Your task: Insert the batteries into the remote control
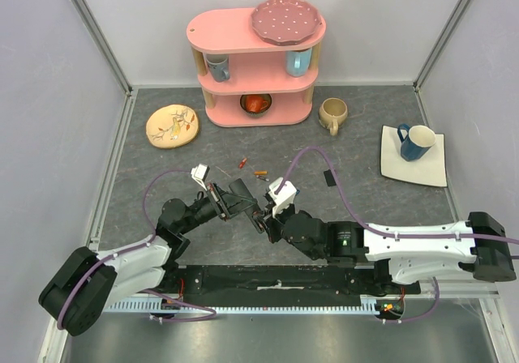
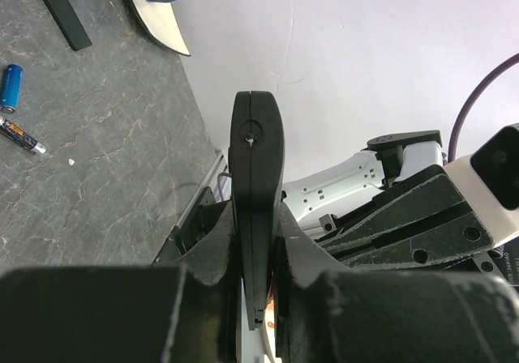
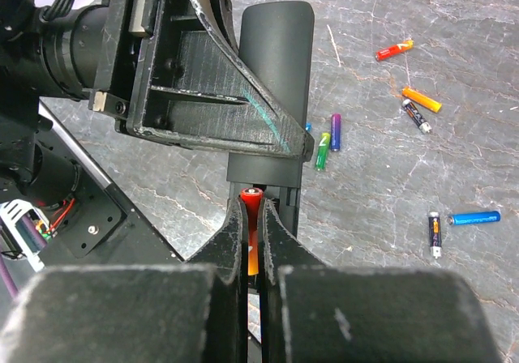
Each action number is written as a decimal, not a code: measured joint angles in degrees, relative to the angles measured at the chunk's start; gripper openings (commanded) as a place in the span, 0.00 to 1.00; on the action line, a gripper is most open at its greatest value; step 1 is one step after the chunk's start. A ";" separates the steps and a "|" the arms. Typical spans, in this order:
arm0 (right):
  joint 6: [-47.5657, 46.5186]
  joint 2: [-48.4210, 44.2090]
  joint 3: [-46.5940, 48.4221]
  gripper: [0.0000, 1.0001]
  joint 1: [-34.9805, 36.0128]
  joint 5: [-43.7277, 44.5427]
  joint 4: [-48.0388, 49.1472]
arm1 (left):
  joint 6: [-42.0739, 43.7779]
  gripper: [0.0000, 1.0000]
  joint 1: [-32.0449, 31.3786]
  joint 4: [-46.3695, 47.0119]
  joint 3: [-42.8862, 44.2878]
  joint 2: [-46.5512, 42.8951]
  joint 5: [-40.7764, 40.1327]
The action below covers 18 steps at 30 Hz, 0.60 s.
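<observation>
Right pincer (image 3: 254, 217) is clamped shut on a red-and-orange battery (image 3: 252, 196). The battery's red tip pokes out toward the remote control (image 3: 276, 55), which lies straight ahead, just beyond that tip. Battery and remote run along nearly one line, long axes matched. Left pincer (image 2: 256, 248) grips the remote edge-on over the middle of the counter (image 3: 454, 152), where spare batteries (image 3: 335, 131) lie loose. The right arm looks best placed to feed its battery forward into the recess, which is mostly hidden.
</observation>
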 measured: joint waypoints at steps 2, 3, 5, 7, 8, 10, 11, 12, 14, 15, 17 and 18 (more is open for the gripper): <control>-0.20 0.61 0.00 0.00 0.00 0.35 0.50 | -0.02 0.02 0.00 -0.15 0.00 -0.20 0.00; -0.22 0.81 0.00 0.00 0.02 0.44 0.74 | -0.02 0.02 0.00 -0.28 0.00 -0.31 0.00; -0.44 1.14 0.00 0.00 0.02 0.50 1.29 | -0.04 0.02 0.00 -0.46 0.00 -0.44 0.00; -0.59 1.38 0.00 0.00 0.02 0.57 1.66 | -0.04 0.02 0.00 -0.74 0.00 -0.63 -0.02; -0.59 1.46 0.00 0.00 0.02 0.57 1.77 | -0.07 0.02 0.00 -0.94 0.00 -0.79 -0.02; -0.57 1.62 0.00 0.00 0.09 0.61 2.12 | -0.04 0.02 -0.02 -1.18 0.00 -1.09 -0.02; -0.57 1.64 0.00 0.00 0.13 0.59 2.19 | -0.04 0.02 -0.02 -1.22 0.00 -1.20 -0.02; -0.52 1.68 0.00 0.00 0.17 0.61 2.23 | -0.07 0.02 0.00 -1.25 0.00 -1.33 -0.02; -0.42 1.73 -0.02 0.00 0.31 0.61 2.21 | -0.04 0.02 0.00 -1.31 0.00 -1.49 -0.02; -0.31 1.75 -0.02 0.00 0.42 0.68 2.21 | -0.04 0.02 0.00 -1.42 0.00 -1.60 -0.02; 0.04 1.79 -0.02 0.00 0.50 0.74 2.08 | -0.04 0.02 0.00 -1.60 0.00 -1.79 -0.02; 0.31 1.81 -0.02 0.00 0.52 0.74 1.97 | -0.04 0.02 0.00 -1.75 0.00 -1.92 -0.04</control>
